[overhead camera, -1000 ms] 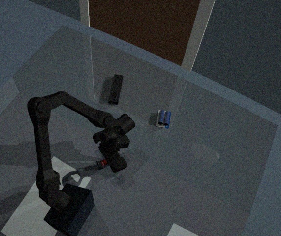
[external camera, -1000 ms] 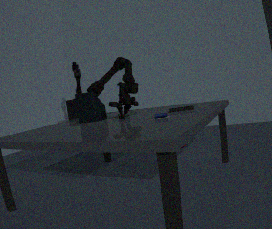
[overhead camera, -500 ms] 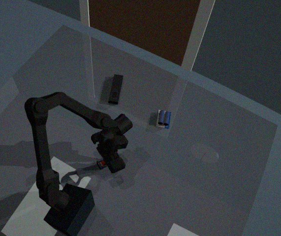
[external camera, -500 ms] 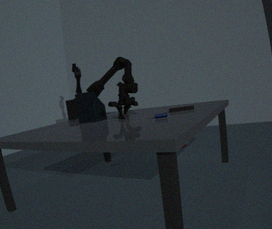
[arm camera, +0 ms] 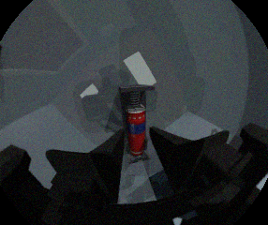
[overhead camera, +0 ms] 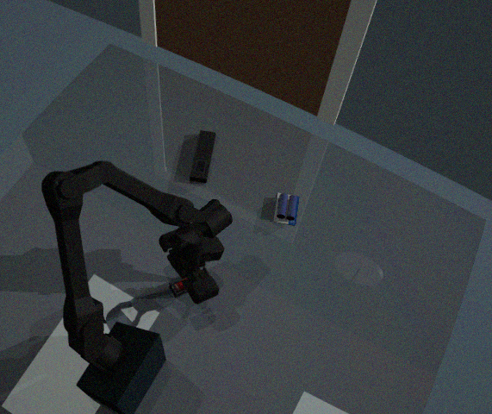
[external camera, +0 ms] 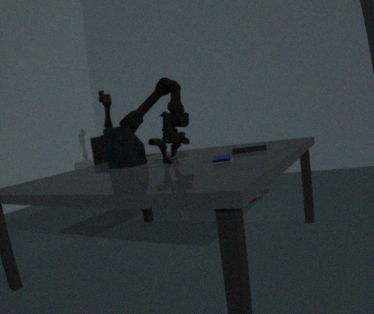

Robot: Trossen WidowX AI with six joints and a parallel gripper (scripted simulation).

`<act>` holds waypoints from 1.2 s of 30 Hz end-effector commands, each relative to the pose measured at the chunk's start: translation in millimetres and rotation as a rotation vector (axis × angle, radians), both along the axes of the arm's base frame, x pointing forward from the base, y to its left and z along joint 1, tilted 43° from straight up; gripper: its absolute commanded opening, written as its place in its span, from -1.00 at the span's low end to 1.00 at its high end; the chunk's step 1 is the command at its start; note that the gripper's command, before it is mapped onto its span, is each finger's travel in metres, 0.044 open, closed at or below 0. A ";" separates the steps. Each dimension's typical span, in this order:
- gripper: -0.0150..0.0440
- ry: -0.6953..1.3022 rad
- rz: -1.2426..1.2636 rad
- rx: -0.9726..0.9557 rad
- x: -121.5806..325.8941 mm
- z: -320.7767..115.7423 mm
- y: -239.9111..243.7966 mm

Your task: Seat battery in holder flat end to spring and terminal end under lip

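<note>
A: What's the room like?

B: Dim and bluish. A grey tabletop (external camera: 213,189) on four legs stands before a plain wall; from above, a brown door panel (overhead camera: 254,44) shows behind it.

A: And the arm?

B: Its base (overhead camera: 121,374) sits at the tabletop's near-left corner in the top view. The arm (overhead camera: 116,182) arches up, then bends down so the tool (overhead camera: 189,287) points at the surface.

A: Where's the battery?

B: The battery (arm camera: 137,131), red with a blue band, lies under the tool, in line with the gap between the fingers. Just past its far end there's a coil spring (arm camera: 133,97). The holder itself is too dark to make out, so I can't tell how well the battery is seated.

A: Is the tool pinching it?

B: No. The fingers are parted a little and stand at either side of the battery's near end; I can't tell if they touch it.

A: Anything else around?

B: Beyond the tool, to the right, two blue cylinders (overhead camera: 287,207) lie side by side on a pale tray. Well beyond the tool, a long black box (overhead camera: 202,155) lies flat.
</note>
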State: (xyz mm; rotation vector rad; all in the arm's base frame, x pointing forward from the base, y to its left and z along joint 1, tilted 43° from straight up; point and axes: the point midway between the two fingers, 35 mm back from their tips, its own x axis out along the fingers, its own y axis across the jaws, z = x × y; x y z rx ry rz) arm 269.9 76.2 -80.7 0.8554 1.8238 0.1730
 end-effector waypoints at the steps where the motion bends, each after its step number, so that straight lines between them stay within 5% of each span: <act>1: 0.08 -0.008 0.005 -0.002 1.8 6.3 -6.0; 5: 0.08 -0.008 0.006 -0.002 1.9 7.8 -7.3; 15: 0.97 -0.009 0.006 -0.005 3.0 61.0 -56.7; 36: 1.00 -0.009 0.006 -0.005 2.0 60.2 -57.6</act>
